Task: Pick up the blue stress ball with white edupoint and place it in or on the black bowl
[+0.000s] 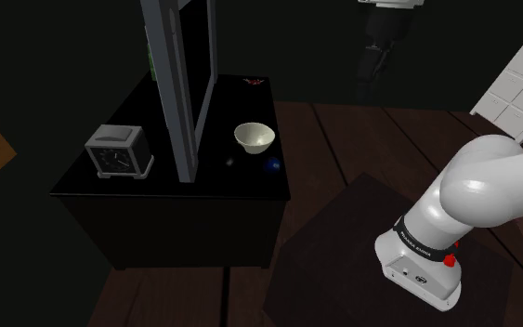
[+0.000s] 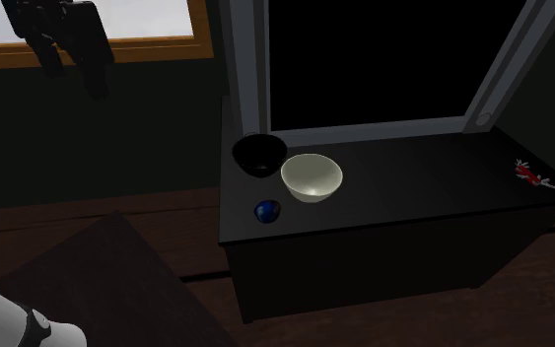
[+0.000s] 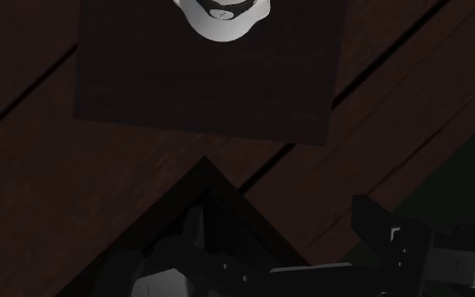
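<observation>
Blue ball on dark cabinet top, near corner; black bowl upright close beside.

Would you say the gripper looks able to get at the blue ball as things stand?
Probably yes: the blue ball lies uncovered near the cabinet's edge, apart from the black bowl and white bowl, and the gripper hangs high off to the side with nothing between them.

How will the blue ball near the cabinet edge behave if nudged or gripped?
Round, on a flat cabinet top, the blue ball would probably roll if nudged, perhaps off the nearby edge. Its small size suggests it is light; its sheen hints it may slip.
</observation>
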Robot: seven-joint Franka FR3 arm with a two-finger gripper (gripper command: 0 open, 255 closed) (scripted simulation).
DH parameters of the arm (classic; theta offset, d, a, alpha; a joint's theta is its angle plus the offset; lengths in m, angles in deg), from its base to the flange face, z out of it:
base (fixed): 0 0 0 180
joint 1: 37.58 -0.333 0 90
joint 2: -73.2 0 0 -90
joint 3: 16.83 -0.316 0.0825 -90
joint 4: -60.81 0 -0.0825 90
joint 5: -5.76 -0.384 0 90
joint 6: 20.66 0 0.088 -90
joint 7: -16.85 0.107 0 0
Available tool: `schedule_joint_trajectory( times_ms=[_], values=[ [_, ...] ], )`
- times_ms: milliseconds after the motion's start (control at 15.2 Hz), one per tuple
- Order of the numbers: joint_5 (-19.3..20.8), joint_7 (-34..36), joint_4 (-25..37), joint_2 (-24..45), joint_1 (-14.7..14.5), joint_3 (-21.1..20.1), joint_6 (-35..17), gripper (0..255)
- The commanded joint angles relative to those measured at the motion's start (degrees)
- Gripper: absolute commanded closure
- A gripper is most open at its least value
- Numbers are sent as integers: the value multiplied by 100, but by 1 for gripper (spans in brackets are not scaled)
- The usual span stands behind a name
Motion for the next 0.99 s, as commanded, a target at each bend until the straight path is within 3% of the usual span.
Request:
schedule_joint_trajectory(
  times_ms=[0,462,924],
  values=[
    [0,0,0,0,0,0,0,0],
    [382,-1382,-946,356,-81,687,-1451,0],
    [584,-2793,-1381,1412,-217,1406,-3072,0]
  ],
)
